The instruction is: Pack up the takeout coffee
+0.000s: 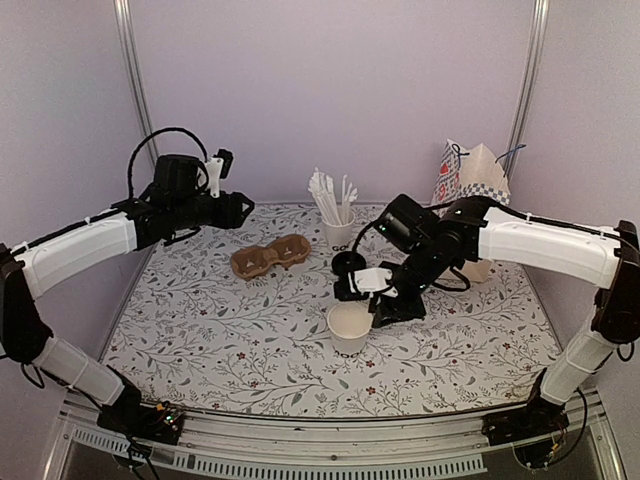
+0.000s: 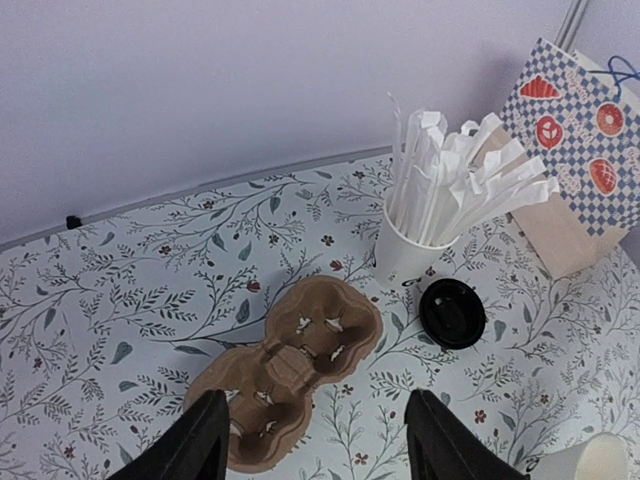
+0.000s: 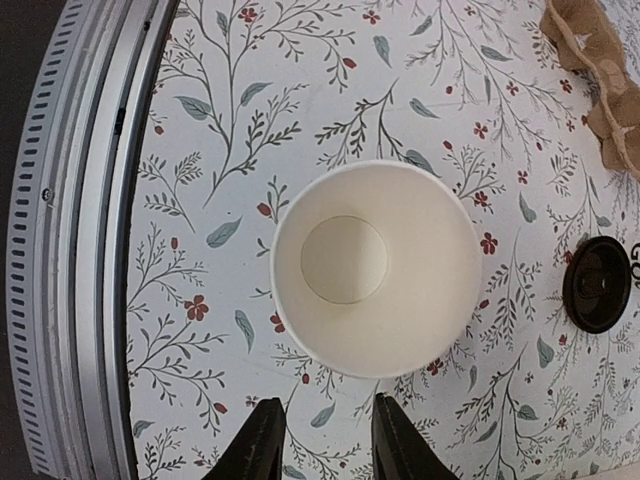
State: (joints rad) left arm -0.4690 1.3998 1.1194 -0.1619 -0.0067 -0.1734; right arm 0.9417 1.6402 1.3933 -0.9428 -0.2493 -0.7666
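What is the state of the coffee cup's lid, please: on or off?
Off. The coffee cup stands upright and open, its empty bottom showing in the right wrist view; the black lid lies apart on the table.

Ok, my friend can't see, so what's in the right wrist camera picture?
An empty white paper cup with no lid stands on a flowery tablecloth, seen from above. The right gripper is open just beside it, holding nothing. A black lid lies apart at the right edge, and a brown carrier peeks in top right.
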